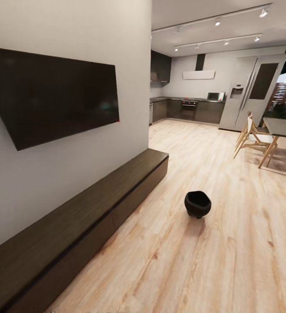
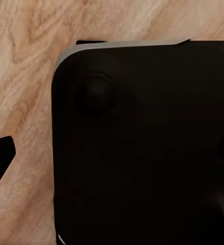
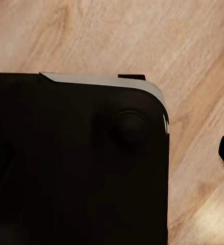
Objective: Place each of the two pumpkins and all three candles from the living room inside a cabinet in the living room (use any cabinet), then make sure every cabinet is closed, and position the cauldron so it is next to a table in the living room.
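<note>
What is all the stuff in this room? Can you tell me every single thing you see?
Pot: one, black and round, on the wooden floor, apart from the long cabinet.
Cabinet: one, dark brown, long and low, along the wall, all fronts shut.
TV: one, black, on the wall above the cabinet.
Floor: pale wood planks, running into the kitchen.
Kitchen cupboards: dark grey row at the far wall, with an oven in it.
Microwave: one, silver, on the kitchen counter.
Fridge: one, silver, right of the cupboards.
Table: one, grey top, far right.
Chairs: pale wood, beside the table; number unclear.
Ceiling lights: small white spots on two rails.
Robot's own part: black rounded body over the floor; the jaws cannot be told.
</note>
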